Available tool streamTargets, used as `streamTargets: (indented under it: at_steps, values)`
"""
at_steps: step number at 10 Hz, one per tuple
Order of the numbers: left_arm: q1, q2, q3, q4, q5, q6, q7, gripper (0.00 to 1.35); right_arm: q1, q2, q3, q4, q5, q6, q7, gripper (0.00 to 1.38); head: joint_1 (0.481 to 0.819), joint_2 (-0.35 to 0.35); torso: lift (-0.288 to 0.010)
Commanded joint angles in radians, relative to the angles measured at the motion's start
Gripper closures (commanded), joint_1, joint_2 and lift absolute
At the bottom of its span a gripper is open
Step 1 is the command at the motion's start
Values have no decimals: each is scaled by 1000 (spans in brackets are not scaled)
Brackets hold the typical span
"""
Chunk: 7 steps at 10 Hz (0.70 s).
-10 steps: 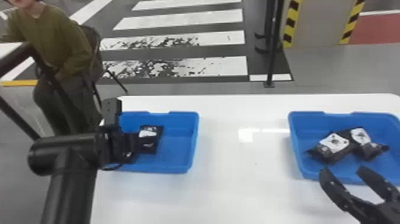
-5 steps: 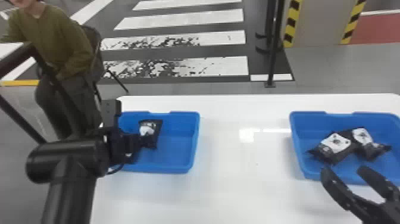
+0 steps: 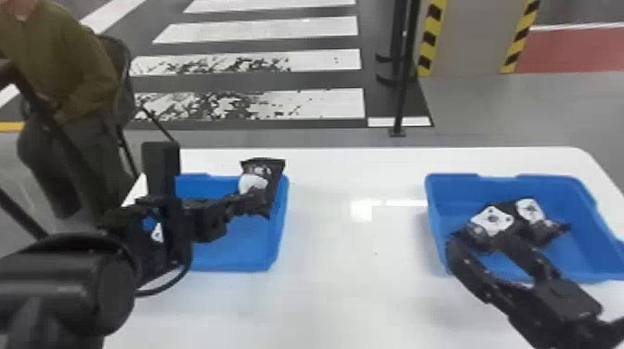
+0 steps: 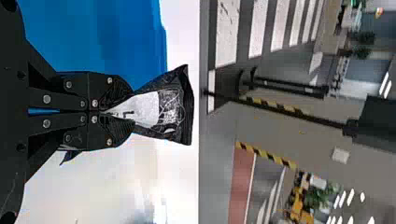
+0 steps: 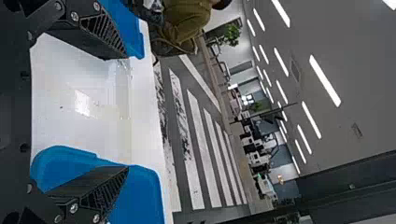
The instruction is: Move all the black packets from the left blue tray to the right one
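Black packet (image 3: 276, 172) lifted with left end effector (image 3: 260, 198); fingers closed on it, its printed part jutting beyond their tips. Right end effector (image 3: 477, 243) moved forward, fingers spread; two packets (image 3: 493, 220) in the right tray.

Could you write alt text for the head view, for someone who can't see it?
The robot's left gripper holds a black packet over the left blue tray; the open right gripper hovers by the right blue tray, where two packets lie.
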Motion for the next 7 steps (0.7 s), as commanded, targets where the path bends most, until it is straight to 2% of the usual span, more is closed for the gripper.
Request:
streamTargets:
  at_steps: [1,4,7]
  values:
    - [45,3,-68,-74,77,-9,-8,1210,-51,-5,19,15,-2,30,23,176,695,62,-140]
    - [59,6,-172,-83,157,-22,-24,1210,-132,-29,85,37,-68,64,42,171,695,-13,-140]
    - [52,14,-257,-83,211,-39,-28,1211,-198,-52,144,69,-142,93,42,170,695,-39,-140]
